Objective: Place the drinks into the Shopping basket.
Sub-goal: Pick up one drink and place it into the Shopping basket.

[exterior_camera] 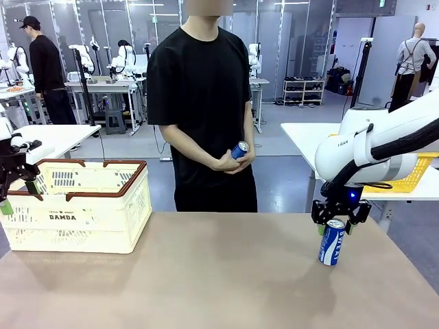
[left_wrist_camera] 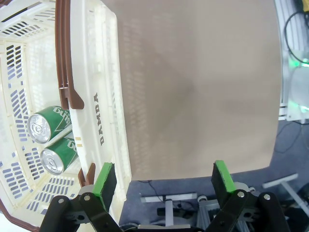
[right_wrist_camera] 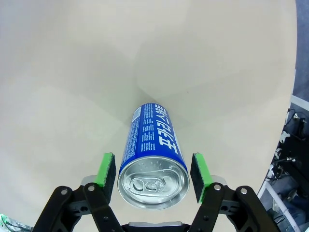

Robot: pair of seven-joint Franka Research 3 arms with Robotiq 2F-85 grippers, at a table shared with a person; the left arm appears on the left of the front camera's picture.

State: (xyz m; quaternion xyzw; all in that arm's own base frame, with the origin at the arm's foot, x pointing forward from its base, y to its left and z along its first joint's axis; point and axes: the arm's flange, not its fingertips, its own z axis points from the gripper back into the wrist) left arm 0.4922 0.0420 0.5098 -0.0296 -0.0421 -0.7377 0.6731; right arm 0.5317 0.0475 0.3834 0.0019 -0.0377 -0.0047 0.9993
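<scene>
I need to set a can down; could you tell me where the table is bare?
Bare: the tabletop from the Shopping basket across to the blue can, front edge included. Crowded: around that can, straddled by the right claw.

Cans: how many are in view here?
4. Green can and second green can in the basket; blue can on the table between the jaws of the right gripper; another blue can in the person's hands. More may be hidden.

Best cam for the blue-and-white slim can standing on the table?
Right wrist view: the blue-and-white slim metal can sits large at centre, silver top and side lettering sharp, between the right gripper's green pads. Front view has it small, upright on the brown table, top tucked under that gripper.
</scene>
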